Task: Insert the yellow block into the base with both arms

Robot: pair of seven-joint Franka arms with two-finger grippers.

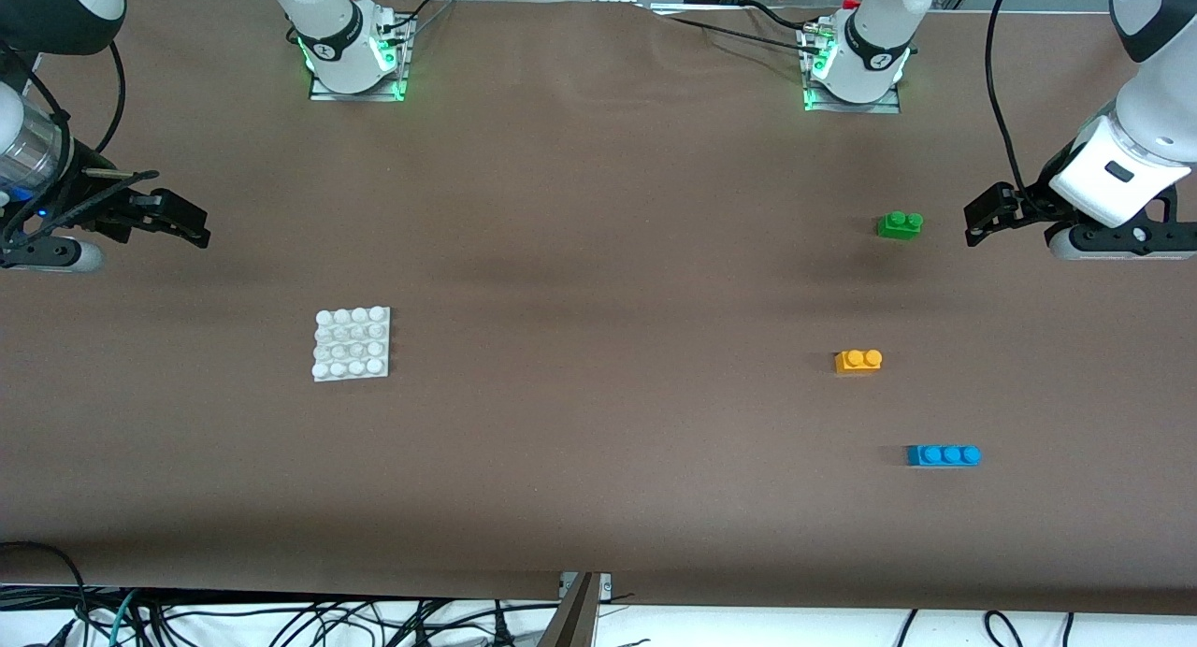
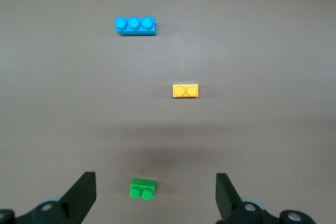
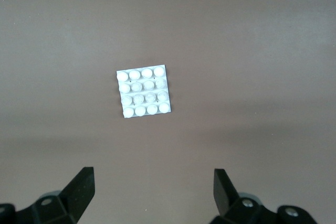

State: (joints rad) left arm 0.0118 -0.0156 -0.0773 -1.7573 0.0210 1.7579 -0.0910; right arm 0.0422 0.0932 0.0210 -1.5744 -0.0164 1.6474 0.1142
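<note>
The yellow block (image 1: pixel 858 360) lies on the brown table toward the left arm's end, studs up, between a green brick and a blue brick; it also shows in the left wrist view (image 2: pixel 186 91). The white base (image 1: pixel 352 343) lies flat toward the right arm's end and shows in the right wrist view (image 3: pixel 145 92). My left gripper (image 1: pixel 974 224) is open and empty, up over the table beside the green brick, also in its wrist view (image 2: pixel 155 176). My right gripper (image 1: pixel 192 226) is open and empty over the table's end, apart from the base, also in its wrist view (image 3: pixel 152 174).
A green two-stud brick (image 1: pixel 900 224) lies farther from the front camera than the yellow block, also in the left wrist view (image 2: pixel 143 189). A blue three-stud brick (image 1: pixel 944 455) lies nearer, also in the left wrist view (image 2: pixel 135 25). The arm bases (image 1: pixel 355 58) stand along the table's edge.
</note>
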